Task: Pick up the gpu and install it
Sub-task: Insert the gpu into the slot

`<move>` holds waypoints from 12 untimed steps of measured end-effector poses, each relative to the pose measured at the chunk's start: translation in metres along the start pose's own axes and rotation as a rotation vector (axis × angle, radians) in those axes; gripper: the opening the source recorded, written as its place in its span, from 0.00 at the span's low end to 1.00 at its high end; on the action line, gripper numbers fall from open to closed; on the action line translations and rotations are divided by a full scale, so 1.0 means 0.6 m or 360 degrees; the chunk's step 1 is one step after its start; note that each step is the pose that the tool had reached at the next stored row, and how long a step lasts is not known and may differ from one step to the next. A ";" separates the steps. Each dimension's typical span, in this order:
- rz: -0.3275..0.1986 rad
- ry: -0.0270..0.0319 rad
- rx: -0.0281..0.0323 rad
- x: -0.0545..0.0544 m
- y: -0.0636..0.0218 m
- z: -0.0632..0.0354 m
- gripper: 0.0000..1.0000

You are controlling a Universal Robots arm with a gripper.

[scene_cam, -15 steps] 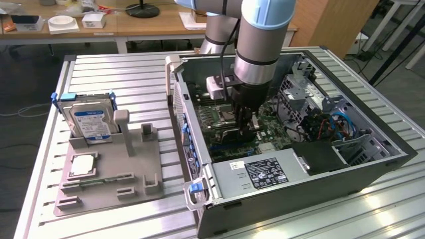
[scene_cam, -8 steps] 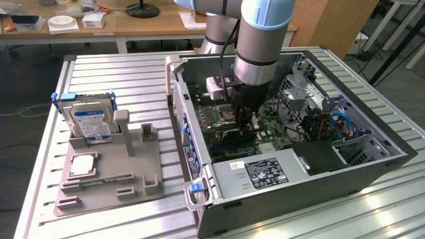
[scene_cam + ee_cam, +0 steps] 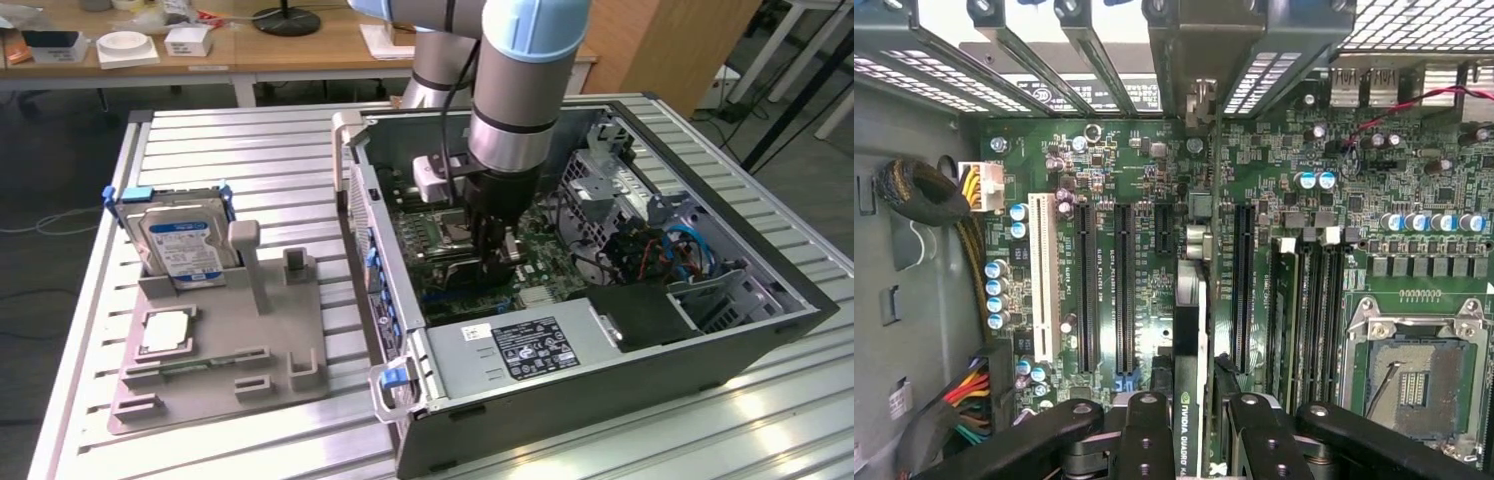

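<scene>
Upper left, wooden desks (image 3: 200, 55) with white boxes (image 3: 127, 45); grey floor (image 3: 40, 180) beside the ribbed metal bench (image 3: 240, 150).

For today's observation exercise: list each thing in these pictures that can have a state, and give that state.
gpu: edge-on, held between the gripper's fingers above the motherboard.
gripper: shut on the gpu.
computer case: side open, lying flat.
CPU socket: empty.
hard drive: upright in its holder.

I can read "NVIDIA QUADRO" running along the edge of the gpu (image 3: 1191, 400), gripped edge-on between my end effector's (image 3: 1192, 440) fingers. Small white print sits beside the motherboard's black slots (image 3: 1124, 290) just ahead of it, too fine to make out.
</scene>
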State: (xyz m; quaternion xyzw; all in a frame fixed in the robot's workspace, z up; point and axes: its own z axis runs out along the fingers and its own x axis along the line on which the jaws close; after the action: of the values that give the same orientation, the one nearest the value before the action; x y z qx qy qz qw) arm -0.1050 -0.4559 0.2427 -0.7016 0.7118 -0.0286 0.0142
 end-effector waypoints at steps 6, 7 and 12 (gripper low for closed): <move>-0.0001 0.00001 -0.00003 0.000 0.004 0.000 0.26; -0.0001 0.00002 -0.00003 0.000 0.004 0.000 0.26; -0.0001 0.00001 -0.00004 0.000 0.004 0.000 0.26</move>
State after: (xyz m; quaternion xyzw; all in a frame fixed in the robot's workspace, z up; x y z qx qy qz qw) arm -0.1073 -0.4560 0.2428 -0.7019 0.7116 -0.0285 0.0141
